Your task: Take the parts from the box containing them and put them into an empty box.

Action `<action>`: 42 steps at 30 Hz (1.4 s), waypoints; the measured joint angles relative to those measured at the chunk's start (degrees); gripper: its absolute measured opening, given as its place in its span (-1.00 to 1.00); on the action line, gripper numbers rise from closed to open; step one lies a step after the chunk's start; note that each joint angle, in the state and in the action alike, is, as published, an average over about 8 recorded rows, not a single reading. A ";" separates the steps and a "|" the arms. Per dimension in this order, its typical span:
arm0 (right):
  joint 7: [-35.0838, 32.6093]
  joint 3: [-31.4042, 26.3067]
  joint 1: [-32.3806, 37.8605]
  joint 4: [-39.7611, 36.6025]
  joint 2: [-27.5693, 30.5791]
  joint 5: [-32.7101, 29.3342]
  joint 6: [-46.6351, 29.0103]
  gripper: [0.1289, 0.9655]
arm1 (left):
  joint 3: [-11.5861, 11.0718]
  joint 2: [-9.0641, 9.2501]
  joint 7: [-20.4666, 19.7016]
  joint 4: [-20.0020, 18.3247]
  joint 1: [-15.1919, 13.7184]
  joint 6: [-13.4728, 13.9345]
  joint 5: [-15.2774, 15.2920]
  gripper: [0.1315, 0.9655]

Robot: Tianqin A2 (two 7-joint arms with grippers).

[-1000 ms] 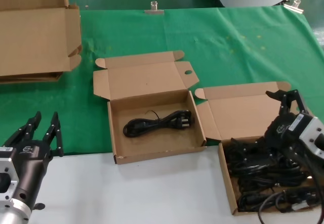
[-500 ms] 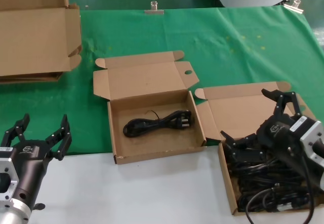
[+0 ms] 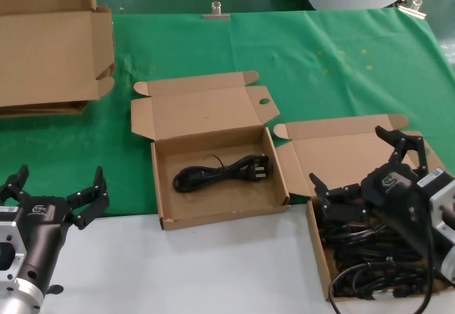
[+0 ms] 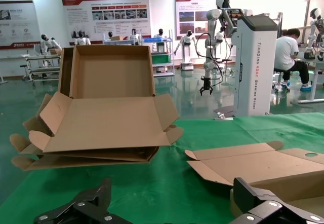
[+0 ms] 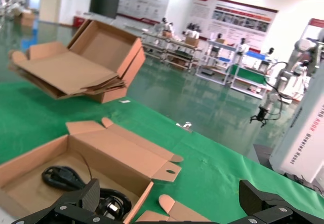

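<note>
one cord (image 3: 222, 172) in centre box (image 3: 165, 200), cords (image 3: 370, 246) probably filling right box (image 3: 319, 257)

A green cloth-covered counter (image 4: 152, 183) carries a loose pile of big flat brown cardboard sheets (image 4: 96, 133) with an open, upright cardboard carton (image 4: 112, 72) standing behind it. Toward the counter's other side lies the raised lid of a shallow brown cardboard mailer box (image 4: 253, 164), its tabbed flaps spread and a round finger hole near the lid's far corner. The left gripper (image 4: 172, 211) shows as two black fingertips (image 4: 81, 208) set wide apart at the counter's near edge.
</note>
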 joint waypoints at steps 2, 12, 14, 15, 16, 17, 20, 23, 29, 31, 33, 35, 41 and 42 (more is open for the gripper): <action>-0.72 0.05 -0.47 -0.31 -0.47 1.27 1.12 1.00 | 0.00 0.00 0.00 0.00 0.00 0.00 0.00 0.50; -4.32 0.28 -2.83 -1.89 -2.83 7.66 6.74 1.00 | 0.00 0.00 0.01 0.00 0.00 0.00 0.00 0.84; -5.05 0.32 -3.31 -2.21 -3.31 8.95 7.88 1.00 | 0.00 0.00 0.01 0.00 0.00 0.00 0.00 0.88; -5.40 0.35 -3.54 -2.36 -3.54 9.58 8.43 1.00 | 0.00 0.00 0.01 0.00 0.00 0.00 0.00 0.90; -5.78 0.37 -3.78 -2.53 -3.79 10.25 9.02 1.00 | 0.00 0.00 0.02 0.00 0.00 0.00 0.00 0.92; -6.14 0.40 -4.02 -2.69 -4.02 10.90 9.59 1.00 | 0.00 0.00 0.02 0.00 0.00 0.00 0.00 0.94; -7.22 0.47 -4.73 -3.16 -4.73 12.82 11.28 1.00 | 0.00 0.00 0.02 0.00 0.00 0.00 0.00 0.98; -8.31 0.54 -5.44 -3.63 -5.44 14.73 12.96 1.00 | 0.00 0.00 0.01 0.00 0.00 0.00 -0.01 0.99; -10.48 0.68 -6.86 -4.58 -6.86 18.58 16.34 1.00 | 0.00 0.00 0.01 0.00 0.00 0.00 -0.01 1.00; -11.21 0.72 -7.34 -4.90 -7.34 19.87 17.48 1.00 | 0.00 0.00 0.01 0.00 0.00 0.00 -0.01 1.00; -11.86 0.76 -7.76 -5.19 -7.76 21.02 18.50 1.00 | 0.00 0.00 0.01 0.00 0.00 0.00 -0.01 1.00; -12.37 0.80 -8.09 -5.41 -8.09 21.92 19.29 1.00 | 0.00 0.00 0.01 0.00 0.00 0.00 -0.01 1.00; -12.90 0.83 -8.44 -5.64 -8.44 22.85 20.11 1.00 | 0.00 0.00 0.01 0.00 0.00 0.00 -0.01 1.00; -12.91 0.83 -8.44 -5.64 -8.44 22.87 20.12 1.00 | 0.00 0.00 0.01 0.00 0.00 0.00 -0.01 1.00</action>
